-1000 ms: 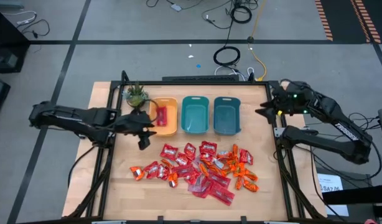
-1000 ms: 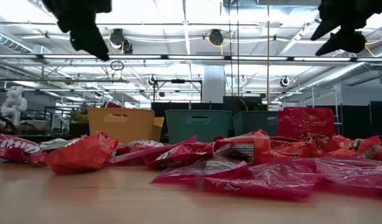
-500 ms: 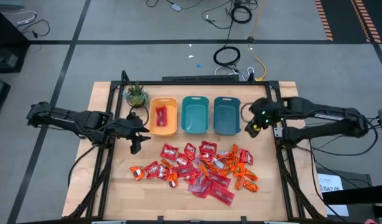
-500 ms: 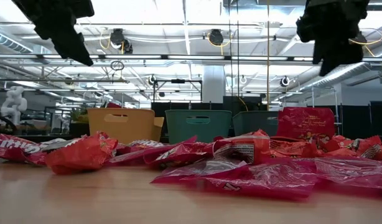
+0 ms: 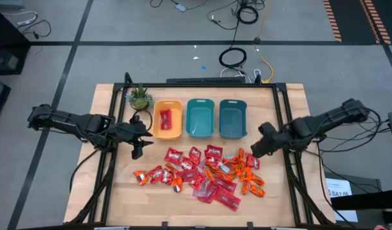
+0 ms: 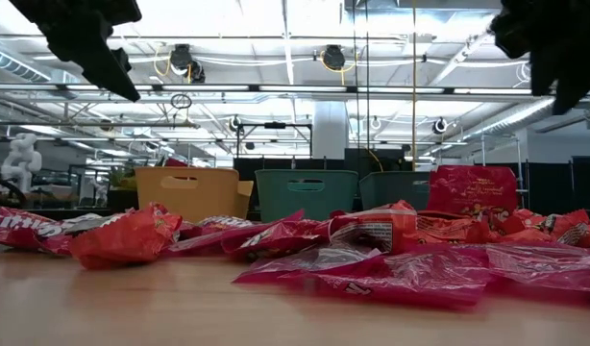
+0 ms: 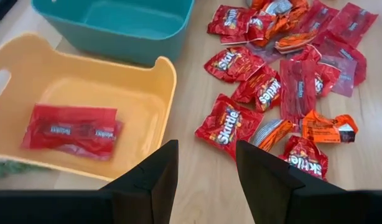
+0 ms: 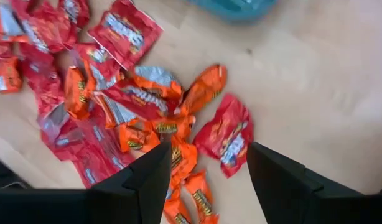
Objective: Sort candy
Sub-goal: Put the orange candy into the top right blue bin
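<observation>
The heap of small red and orange wrapped candy [image 5: 205, 174] is lying toward the wooden worktop's [image 5: 119, 191] front edge. Your right gripper [image 5: 258, 148] is hovering released and empty at the heap's right end, nearest the orange pieces. Your left gripper [image 5: 140, 145] is waiting, likewise released, beside the yellow plastic bin [image 5: 167, 119].

A robotics lab or industrial test hall. The wooden table [image 5: 110, 191] carries a black metal frame [image 5: 202, 84] and stands on a grey concrete floor [image 5: 55, 38] marked with dark lines, strewn with loose cables [image 5: 233, 57] and edged by orange-and-black hazard tape [image 5: 368, 19]. The low view shows a high open ceiling with exposed trusses [image 6: 276, 88], strip lighting, hanging lamps [image 6: 333, 58] and a white pillar [image 6: 331, 130], with a white humanoid figure [image 6: 22, 154] at far left.
</observation>
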Motion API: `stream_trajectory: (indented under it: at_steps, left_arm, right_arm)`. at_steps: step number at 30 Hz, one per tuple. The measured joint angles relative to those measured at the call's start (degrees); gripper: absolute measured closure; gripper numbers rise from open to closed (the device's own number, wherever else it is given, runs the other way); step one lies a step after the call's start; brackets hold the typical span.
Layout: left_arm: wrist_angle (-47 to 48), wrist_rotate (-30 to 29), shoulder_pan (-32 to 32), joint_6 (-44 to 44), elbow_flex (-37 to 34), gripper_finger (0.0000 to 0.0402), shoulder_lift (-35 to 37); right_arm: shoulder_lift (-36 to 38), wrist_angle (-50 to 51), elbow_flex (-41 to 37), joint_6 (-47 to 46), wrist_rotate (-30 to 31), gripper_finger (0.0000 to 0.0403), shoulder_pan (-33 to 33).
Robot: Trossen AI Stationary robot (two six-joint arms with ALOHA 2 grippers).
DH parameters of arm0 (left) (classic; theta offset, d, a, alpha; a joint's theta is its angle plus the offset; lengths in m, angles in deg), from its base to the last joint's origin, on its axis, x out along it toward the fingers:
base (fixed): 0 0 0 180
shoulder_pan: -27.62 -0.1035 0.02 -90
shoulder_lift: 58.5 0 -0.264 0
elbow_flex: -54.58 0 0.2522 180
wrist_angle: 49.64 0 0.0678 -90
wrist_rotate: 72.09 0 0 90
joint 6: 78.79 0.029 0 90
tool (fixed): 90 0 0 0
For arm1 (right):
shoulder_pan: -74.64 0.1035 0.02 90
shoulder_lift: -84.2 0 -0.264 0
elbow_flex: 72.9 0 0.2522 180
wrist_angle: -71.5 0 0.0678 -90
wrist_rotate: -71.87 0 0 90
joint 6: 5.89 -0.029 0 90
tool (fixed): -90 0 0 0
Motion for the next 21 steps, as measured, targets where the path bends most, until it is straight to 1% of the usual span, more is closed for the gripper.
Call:
stream_trajectory:
  at_steps: [3, 6, 8, 11, 15, 18, 21]
  left_arm:
    - [-2.8, 0.1, 0.0, 2.1, -1.3, 0.0233, 1.2]
    - [-8.3, 1.3, -0.1, 2.9, -5.1, 0.0233, 3.6]
    - [-10.5, 2.1, -0.1, 2.8, -7.2, 0.0233, 5.2]
    - [-10.9, 3.0, -0.1, 2.7, -8.5, 0.0233, 6.7]
    - [-11.1, 3.0, -0.1, 2.8, -8.5, 0.0233, 7.4]
    - [-11.0, 3.0, -0.1, 2.8, -8.5, 0.0233, 7.3]
    - [-11.0, 3.0, -0.1, 2.8, -8.5, 0.0233, 7.3]
  right_arm:
    - [-4.1, -0.1, 0.0, -6.1, 0.2, 0.0203, 4.7]
    - [-9.0, -1.8, 0.0, -11.1, 0.3, 0.0203, 9.0]
    - [-11.9, -4.8, 0.0, -13.9, 0.3, 0.0203, 11.4]
    - [-16.3, -9.8, 0.0, -16.5, 1.8, 0.0203, 14.1]
    - [-22.2, -14.0, 0.0, -16.9, 3.2, 0.0203, 15.1]
    - [-26.3, -14.7, 0.0, -17.2, 3.3, 0.0203, 14.9]
    - [-29.8, -15.1, 0.0, -19.6, 3.1, 0.0203, 14.9]
